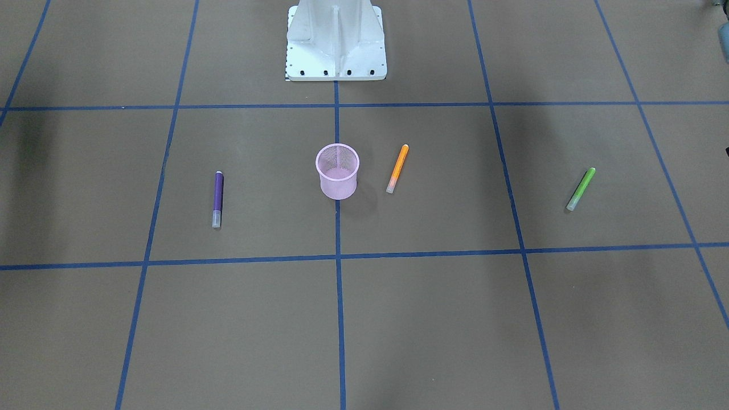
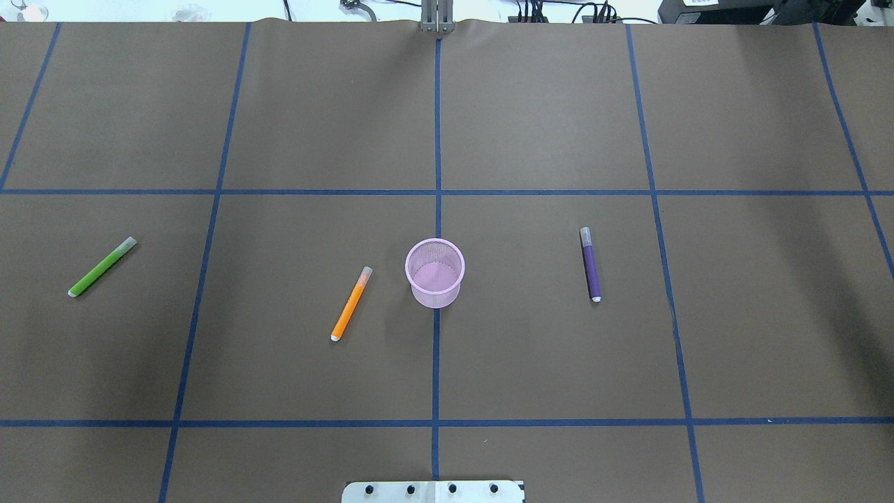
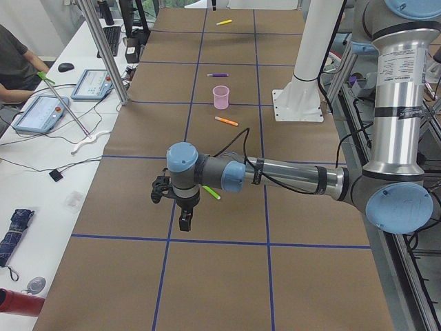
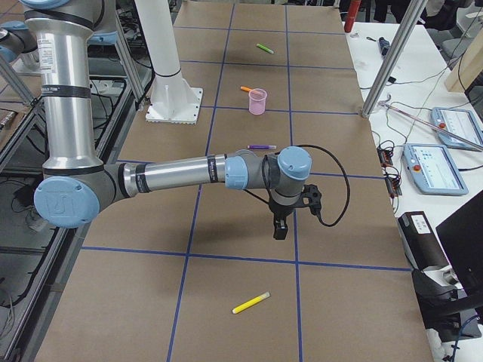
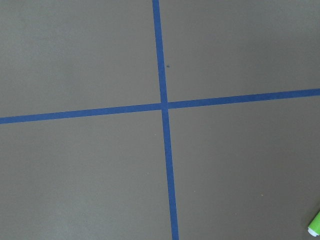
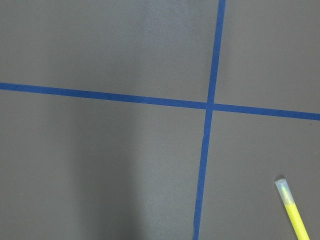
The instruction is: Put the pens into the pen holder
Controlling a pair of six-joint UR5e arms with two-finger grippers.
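The pink mesh pen holder stands upright and empty at the table's middle. The orange pen lies just to its left, the purple pen to its right and the green pen far left. The yellow pen lies at the table's far right end and shows in the right wrist view. My left gripper hangs above the table near the green pen. My right gripper hangs between the purple pen and the yellow one. I cannot tell whether either is open or shut.
The robot's white base stands at the table's near edge behind the holder. Blue tape lines grid the brown table. Operators' desks with tablets run along the far side.
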